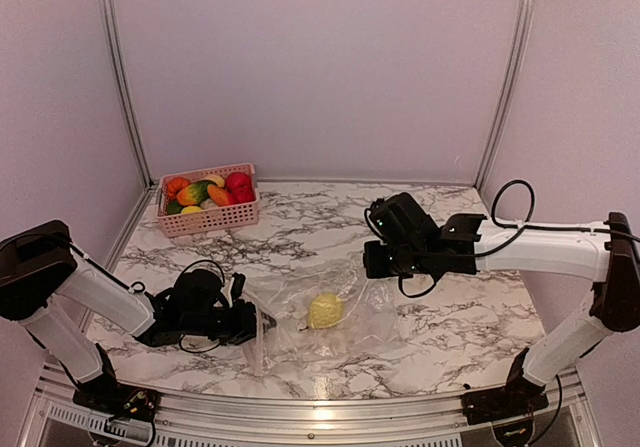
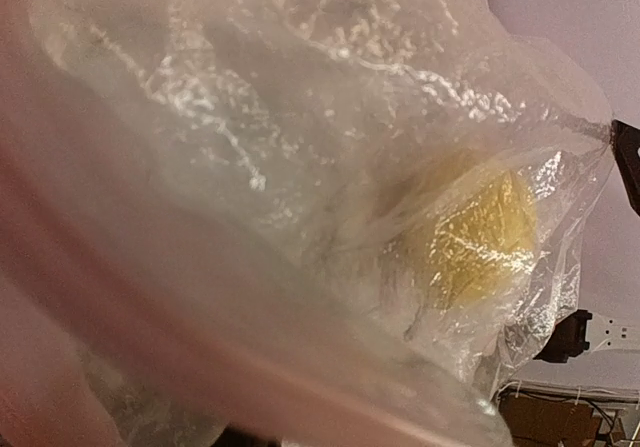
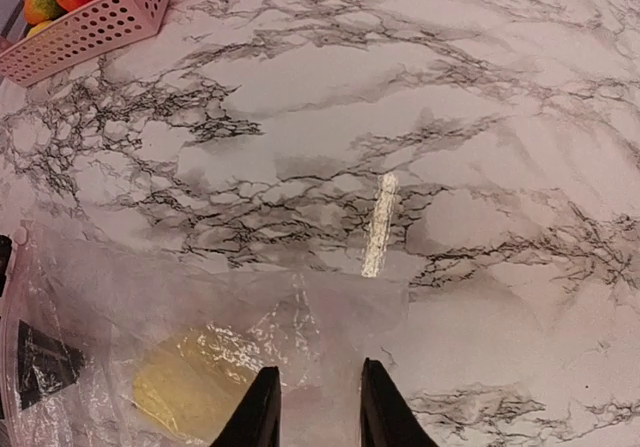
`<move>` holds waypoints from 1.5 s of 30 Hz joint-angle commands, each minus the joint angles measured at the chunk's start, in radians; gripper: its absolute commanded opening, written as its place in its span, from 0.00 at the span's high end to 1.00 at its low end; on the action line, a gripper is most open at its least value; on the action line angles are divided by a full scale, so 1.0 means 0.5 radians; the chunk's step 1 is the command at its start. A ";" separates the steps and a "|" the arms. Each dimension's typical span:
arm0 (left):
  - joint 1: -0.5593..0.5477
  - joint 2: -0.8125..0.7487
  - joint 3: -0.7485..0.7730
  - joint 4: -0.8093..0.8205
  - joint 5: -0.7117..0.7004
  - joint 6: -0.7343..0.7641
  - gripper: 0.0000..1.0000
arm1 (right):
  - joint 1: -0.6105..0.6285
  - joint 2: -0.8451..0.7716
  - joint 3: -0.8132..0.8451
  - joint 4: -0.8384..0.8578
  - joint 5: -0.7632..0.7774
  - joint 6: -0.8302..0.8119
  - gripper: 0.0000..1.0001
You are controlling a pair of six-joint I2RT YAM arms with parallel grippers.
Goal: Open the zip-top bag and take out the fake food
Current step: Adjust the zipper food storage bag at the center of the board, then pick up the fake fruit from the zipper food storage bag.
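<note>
Bag: the zip-top bag (image 1: 285, 307) lies crumpled on the marble table (image 1: 450, 317), near the front edge and between the two arms
Contents: one yellow fake food piece (image 1: 325, 310) sits inside the bag and shows through the clear plastic
Bag mouth: cannot tell whether the zip strip is sealed or parted
Left gripper: the left gripper (image 1: 262, 324) is low over the table at the bag's left edge; its wrist view is filled by plastic close to the lens, the fingers are hidden, and it cannot be told whether they are apart, together or clamped on the bag
Right gripper: the right gripper (image 3: 319, 367) hangs over the bag's far right edge; its fingers (image 3: 262, 407) stand apart, with only plastic and table showing in the gap and nothing clamped
Basket: the pink slatted basket (image 1: 210, 219) stands at the far left of the table, well apart from the bag
Basket contents: toy fruits (image 1: 215, 189) in red, orange, green and yellow
</note>
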 commanded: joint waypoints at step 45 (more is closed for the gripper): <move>-0.008 -0.070 0.076 -0.131 -0.008 0.073 0.66 | 0.173 0.448 -0.058 0.311 -0.173 0.145 0.71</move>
